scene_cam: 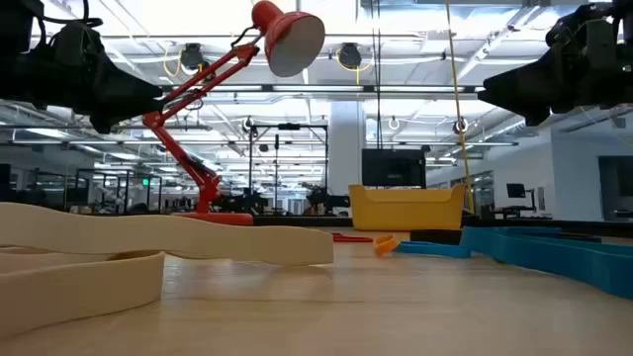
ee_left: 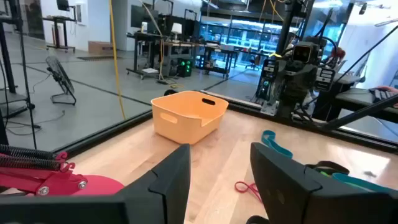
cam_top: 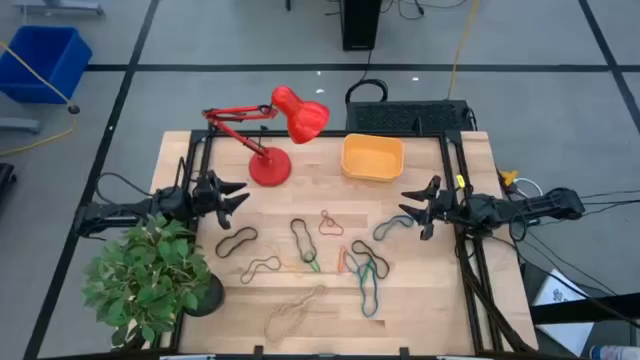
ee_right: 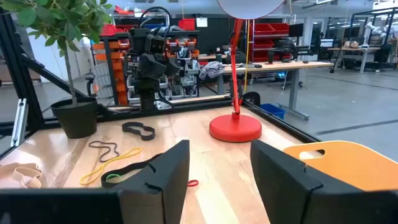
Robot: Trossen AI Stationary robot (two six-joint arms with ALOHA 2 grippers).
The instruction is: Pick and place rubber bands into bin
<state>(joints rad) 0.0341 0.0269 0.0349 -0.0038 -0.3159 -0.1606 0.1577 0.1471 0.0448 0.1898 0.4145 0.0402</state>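
Several rubber bands lie flat on the wooden table: a black one (cam_top: 237,241), a red one (cam_top: 330,222), a grey-blue one (cam_top: 393,227), a blue and green tangle (cam_top: 370,268) and a tan one (cam_top: 295,312). The orange bin (cam_top: 372,157) stands at the far middle, also in the left wrist view (ee_left: 188,115). My left gripper (cam_top: 232,197) hovers open at the table's left, above the table. My right gripper (cam_top: 415,208) hovers open at the right, beside the grey-blue band. Neither has anything between its fingers.
A red desk lamp (cam_top: 270,130) stands at the far left beside the bin, its base (ee_right: 235,129) on the table. A potted plant (cam_top: 150,275) fills the near left corner. Black frame rails (cam_top: 462,240) run along both table sides.
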